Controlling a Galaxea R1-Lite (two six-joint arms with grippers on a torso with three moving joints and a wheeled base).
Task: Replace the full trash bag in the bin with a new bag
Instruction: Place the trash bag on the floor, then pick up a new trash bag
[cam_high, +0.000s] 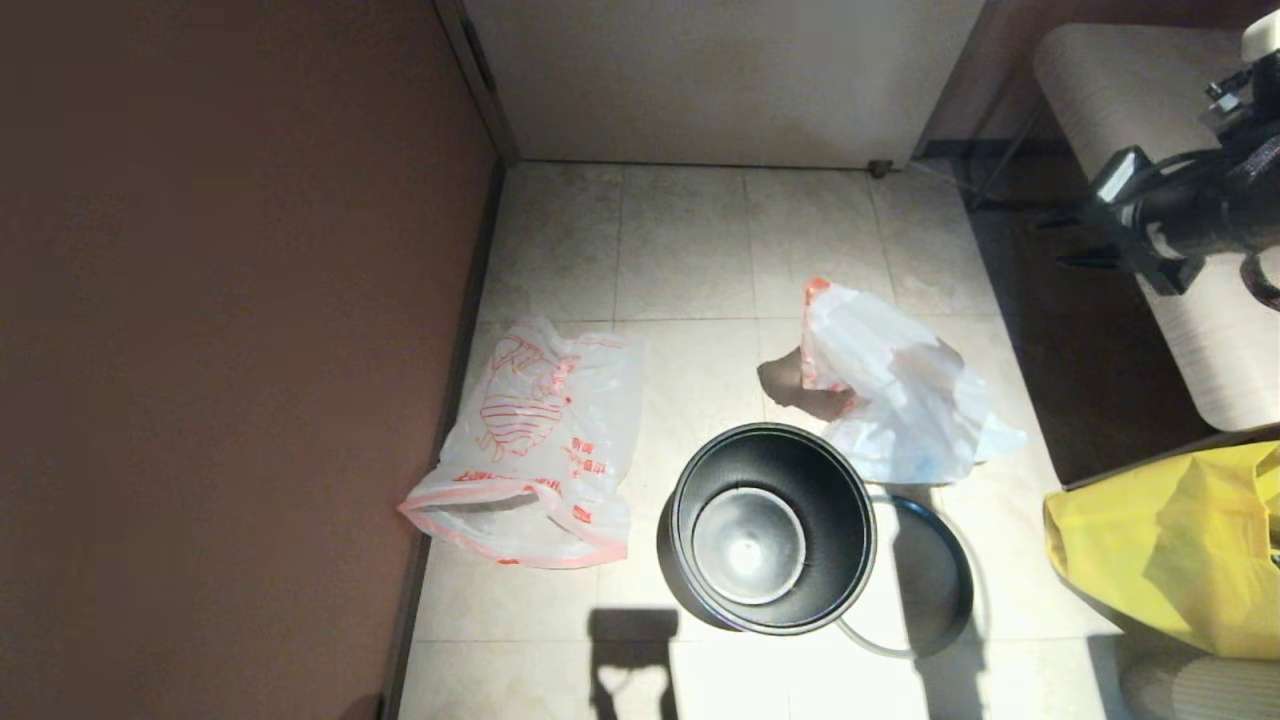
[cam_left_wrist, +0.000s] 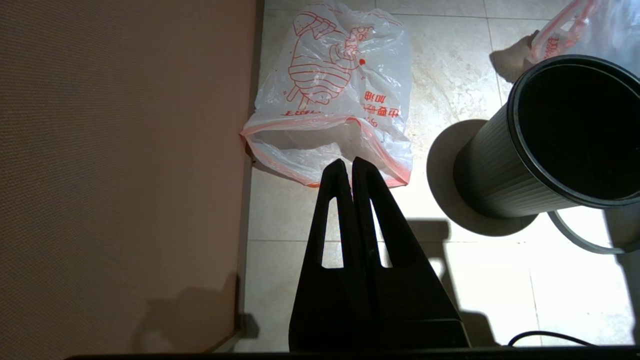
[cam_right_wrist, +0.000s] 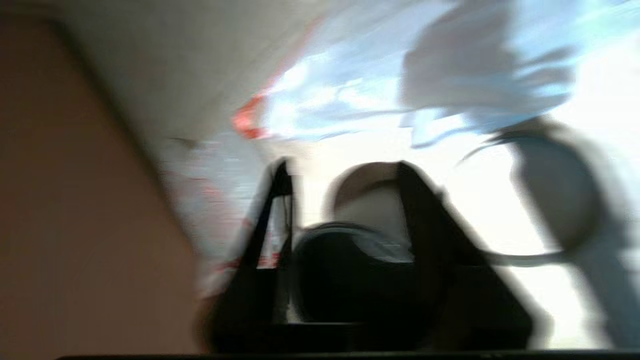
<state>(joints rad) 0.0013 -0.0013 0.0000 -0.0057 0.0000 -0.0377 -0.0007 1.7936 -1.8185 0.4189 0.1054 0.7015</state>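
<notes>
Tiled floor (cam_high: 700, 250) carries emptied bin (cam_high: 768, 528), full trash bag (cam_high: 900, 390) behind it, new bag (cam_high: 540, 440) leftward for lining; my right pincer (cam_right_wrist: 340, 175) spread, left pincer (cam_left_wrist: 348, 167) pressed together.

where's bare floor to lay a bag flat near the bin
Free: the tiles between the new bag and the bin, and the far tiles before the wall. Crowded: the bin's right, with the full trash bag and grey hoop.
</notes>
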